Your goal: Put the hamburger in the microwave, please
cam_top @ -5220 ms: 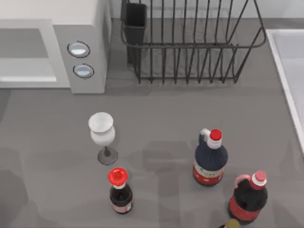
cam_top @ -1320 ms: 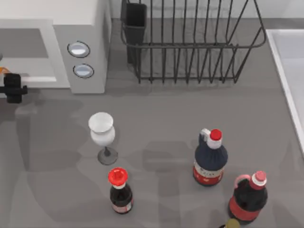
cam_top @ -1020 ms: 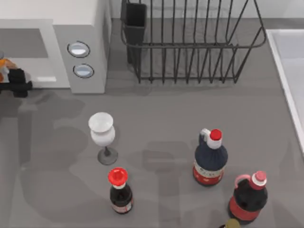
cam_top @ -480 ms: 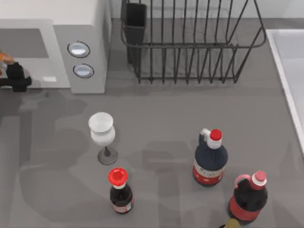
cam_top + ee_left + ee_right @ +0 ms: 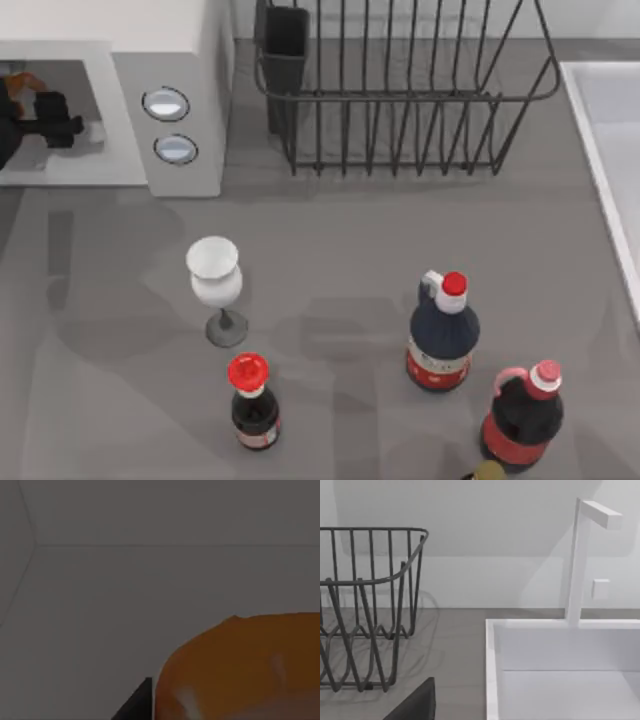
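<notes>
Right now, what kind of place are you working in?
Most likely a kitchen counter: a microwave at the top view's left, a wire dish rack beside it, and a white sink with a tap.

Left pincer (image 5: 40, 118), off-view five seconds back, has come in from the table's left and carried the hamburger (image 5: 18, 80) into the microwave (image 5: 170, 60) cavity.

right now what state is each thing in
large white boxy microwave: door open, cavity exposed
small round orange hamburger: held inside the cavity
left pincer: reached into the cavity, shut on the hamburger
clear wine glass: upright
three dark red-capped bottles: upright, capped
black wire dish rack: upright
</notes>
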`<control>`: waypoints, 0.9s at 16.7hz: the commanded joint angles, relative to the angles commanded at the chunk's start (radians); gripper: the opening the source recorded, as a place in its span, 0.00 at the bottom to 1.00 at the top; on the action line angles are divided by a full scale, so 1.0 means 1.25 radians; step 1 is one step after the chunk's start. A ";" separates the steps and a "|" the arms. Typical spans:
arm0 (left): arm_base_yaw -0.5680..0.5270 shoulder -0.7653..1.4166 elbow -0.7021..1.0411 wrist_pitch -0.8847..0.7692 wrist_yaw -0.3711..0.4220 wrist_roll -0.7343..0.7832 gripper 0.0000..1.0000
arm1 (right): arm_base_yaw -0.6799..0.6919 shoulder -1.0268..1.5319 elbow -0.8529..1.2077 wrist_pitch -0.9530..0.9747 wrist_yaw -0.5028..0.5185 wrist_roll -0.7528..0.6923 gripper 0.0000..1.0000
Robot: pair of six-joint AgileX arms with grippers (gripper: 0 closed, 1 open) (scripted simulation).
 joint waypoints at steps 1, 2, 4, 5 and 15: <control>-0.001 0.029 0.055 -0.022 -0.003 -0.002 0.00 | 0.000 0.000 0.000 0.000 0.000 0.000 1.00; -0.003 0.057 0.109 -0.045 -0.007 -0.005 0.00 | 0.000 0.000 0.000 0.000 0.000 0.000 1.00; -0.009 0.106 0.207 -0.087 -0.014 -0.008 0.00 | 0.000 0.000 0.000 0.000 0.000 0.000 1.00; -0.013 0.126 0.246 -0.105 -0.017 -0.009 0.00 | 0.000 0.000 0.000 0.000 0.000 0.000 1.00; -0.023 0.171 0.321 -0.142 -0.023 -0.010 0.15 | 0.000 0.000 0.000 0.000 0.000 0.000 1.00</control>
